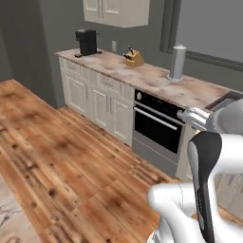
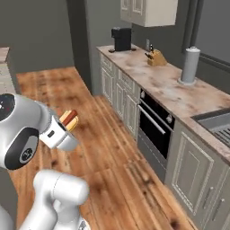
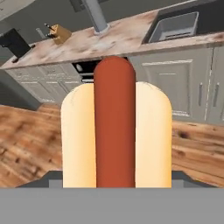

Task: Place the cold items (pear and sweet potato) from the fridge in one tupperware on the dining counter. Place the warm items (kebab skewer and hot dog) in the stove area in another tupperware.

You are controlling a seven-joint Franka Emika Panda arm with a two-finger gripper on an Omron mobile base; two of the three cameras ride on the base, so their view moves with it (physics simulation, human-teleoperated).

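Observation:
A hot dog [image 3: 114,127], a red-brown sausage in a pale bun, sits between my gripper's jaws and points away from the hand. The right base view shows the same hot dog [image 2: 69,118] sticking out of the gripper [image 2: 66,124], held in the air above the wooden floor, well short of the kitchen counter. The bun hides the fingertips in the hand view. The gripper is shut on the hot dog.
A marble counter [image 2: 170,90] runs along the wall with a coffee machine [image 2: 121,39], a knife block [image 2: 156,57] and a paper towel roll [image 2: 190,65]. A black oven [image 1: 159,123] sits under it, with a sink [image 2: 220,123] at the right. Wooden floor [image 1: 57,152] lies open to the left.

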